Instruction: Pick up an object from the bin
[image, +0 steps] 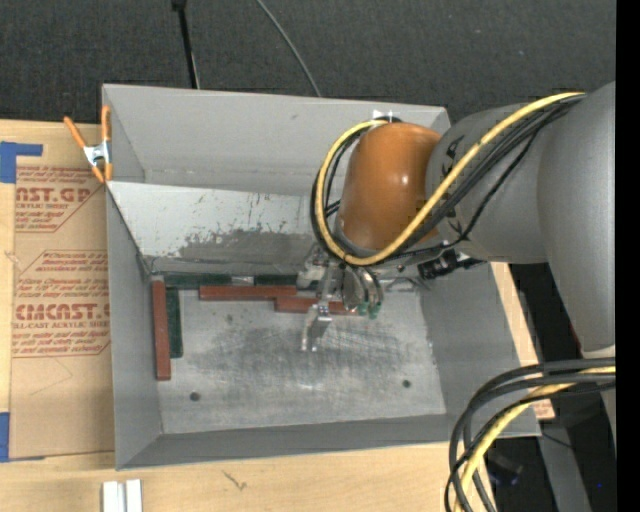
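My gripper (314, 333) hangs low over the middle of the bin floor, under the orange wrist cover. It is at the right end of a long red-brown bar (243, 294) that lies crosswise near the back wall. The bar's right end (292, 301) reaches the gripper body, and I cannot tell whether they touch. A dark green strip (225, 281) lies along the far side of that bar.
A second red-brown bar (160, 330) lies lengthwise along the left wall, with another dark green strip (175, 322) beside it. The arm and its yellow-black cables cover the bin's right back corner.
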